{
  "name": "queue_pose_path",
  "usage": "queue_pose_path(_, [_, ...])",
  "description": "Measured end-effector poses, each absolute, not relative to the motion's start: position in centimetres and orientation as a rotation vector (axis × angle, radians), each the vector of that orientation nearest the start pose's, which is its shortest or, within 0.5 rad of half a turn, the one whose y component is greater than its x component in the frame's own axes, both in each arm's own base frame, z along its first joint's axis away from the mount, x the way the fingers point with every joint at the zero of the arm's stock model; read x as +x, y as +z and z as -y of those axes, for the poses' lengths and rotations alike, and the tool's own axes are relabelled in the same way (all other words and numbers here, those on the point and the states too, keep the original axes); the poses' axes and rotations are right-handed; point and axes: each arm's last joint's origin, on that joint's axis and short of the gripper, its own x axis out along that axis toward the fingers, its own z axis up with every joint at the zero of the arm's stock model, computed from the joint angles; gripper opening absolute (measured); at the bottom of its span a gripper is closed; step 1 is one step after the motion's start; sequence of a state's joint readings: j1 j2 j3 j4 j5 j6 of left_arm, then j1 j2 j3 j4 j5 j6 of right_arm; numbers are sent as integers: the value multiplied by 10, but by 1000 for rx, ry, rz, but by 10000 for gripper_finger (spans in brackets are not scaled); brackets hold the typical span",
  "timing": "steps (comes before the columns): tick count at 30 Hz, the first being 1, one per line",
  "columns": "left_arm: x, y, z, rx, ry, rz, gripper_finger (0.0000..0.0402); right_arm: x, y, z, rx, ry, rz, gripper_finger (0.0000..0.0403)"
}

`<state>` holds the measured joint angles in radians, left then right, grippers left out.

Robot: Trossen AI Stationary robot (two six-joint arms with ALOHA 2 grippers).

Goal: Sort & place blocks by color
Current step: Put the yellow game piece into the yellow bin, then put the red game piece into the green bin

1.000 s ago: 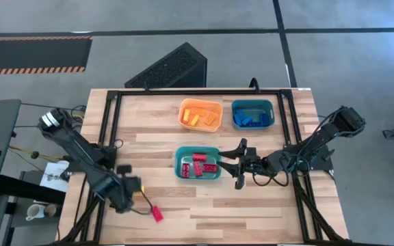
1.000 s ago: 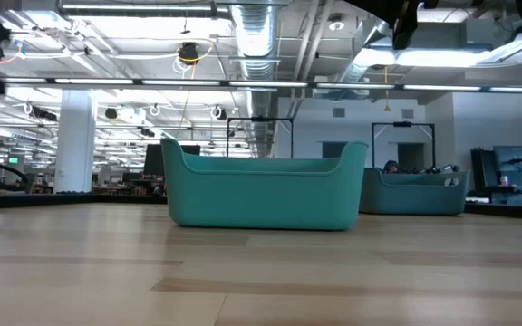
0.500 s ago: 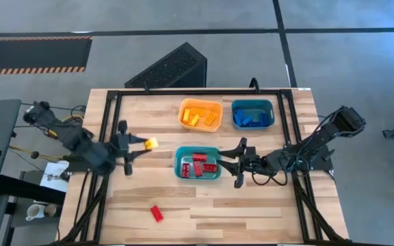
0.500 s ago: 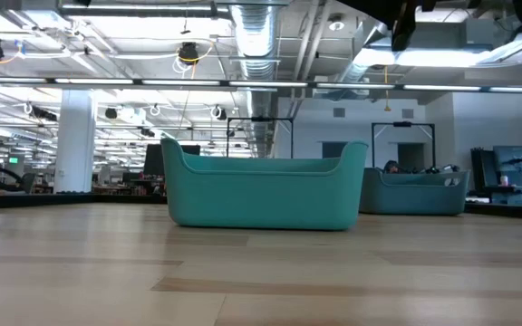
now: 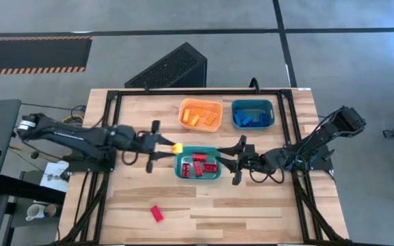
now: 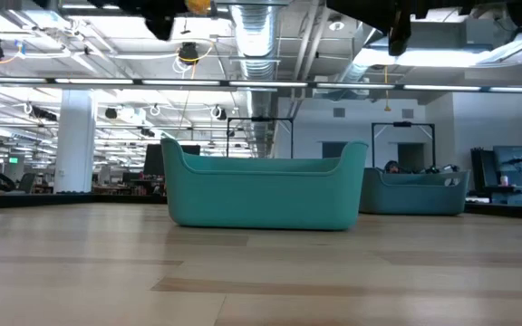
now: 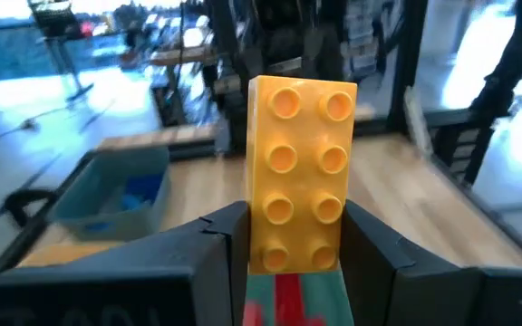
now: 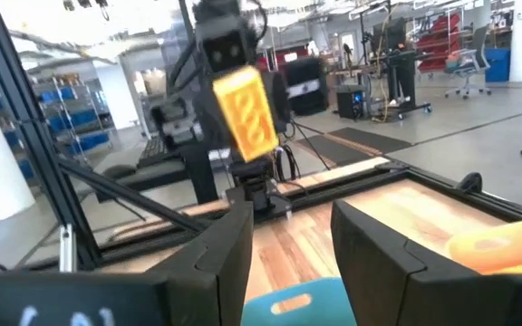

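The support is a wooden table with a light butcher-block top made of long planks, framed by black metal bars along its edges. Three small plastic bins stand directly on it. An orange bin stands near the far edge, and a blue-teal bin stands just beside it, toward the right arm's side. A third teal bin stands nearer to the middle of the table, in front of the orange one and apart from it. One red block lies alone on the bare wood, near the front edge, well apart from all the bins.
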<state>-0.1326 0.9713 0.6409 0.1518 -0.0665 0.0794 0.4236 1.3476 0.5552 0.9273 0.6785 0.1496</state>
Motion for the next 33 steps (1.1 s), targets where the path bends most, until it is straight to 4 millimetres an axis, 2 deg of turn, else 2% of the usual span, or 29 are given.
queue_pose_path(3, [226,280,12,75,-93,-116,97,250,239,-93,209,-247,117,172])
queue_pose_path(7, [235,273,-18,64,17,-133,97,250,239,-93,208,-247,115,171])
queue_pose_path(13, [250,243,-62,-75,88,-255,97,250,238,-93,202,-250,105,173])
queue_pose_path(23, [269,200,-116,-231,169,-250,97,251,238,-91,218,-256,108,169])
queue_pose_path(25, [270,193,-122,-265,191,-258,126,251,238,-91,220,-256,109,171])
queue_pose_path(30, [270,187,-129,-303,272,-259,255,251,238,-91,220,-256,109,170])
queue_pose_path(33, [270,187,-130,-306,296,-252,300,251,238,-91,221,-256,109,169])
